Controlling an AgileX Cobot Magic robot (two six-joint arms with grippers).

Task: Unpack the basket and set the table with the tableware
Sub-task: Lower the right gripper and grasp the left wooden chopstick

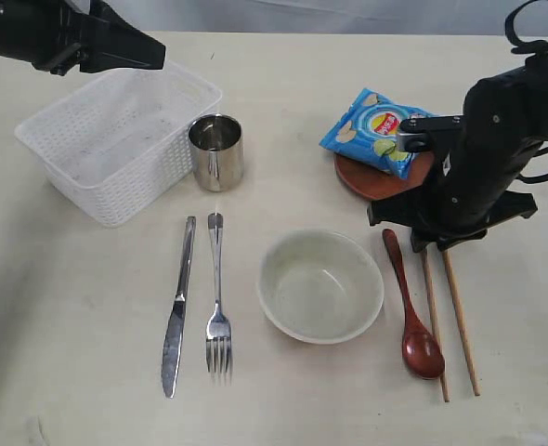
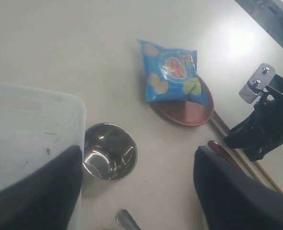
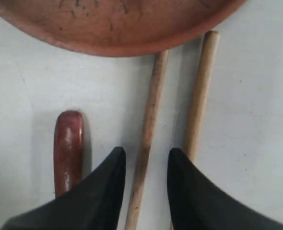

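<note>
The white basket point(image 1: 116, 139) stands at the back left, with nothing showing inside, and my left gripper point(image 1: 139, 51) hangs above its far rim. Its fingers point(image 2: 36, 191) are open wide over the table and hold nothing. Beside the basket stands the steel cup point(image 1: 216, 151). Knife point(image 1: 178, 307), fork point(image 1: 217, 297), cream bowl point(image 1: 320, 285), wooden spoon point(image 1: 411, 311) and two chopsticks point(image 1: 460, 321) lie in a row. My right gripper point(image 3: 146, 152) is low over the chopsticks' top ends, open, astride one chopstick point(image 3: 153, 96) without touching it. The red-brown plate point(image 1: 367, 181) lies just behind.
A blue snack packet point(image 1: 376, 130) lies on the plate. In the left wrist view the cup point(image 2: 108, 151) sits next to the basket wall point(image 2: 31, 124), and the right arm point(image 2: 266, 124) is beyond the plate point(image 2: 189, 112).
</note>
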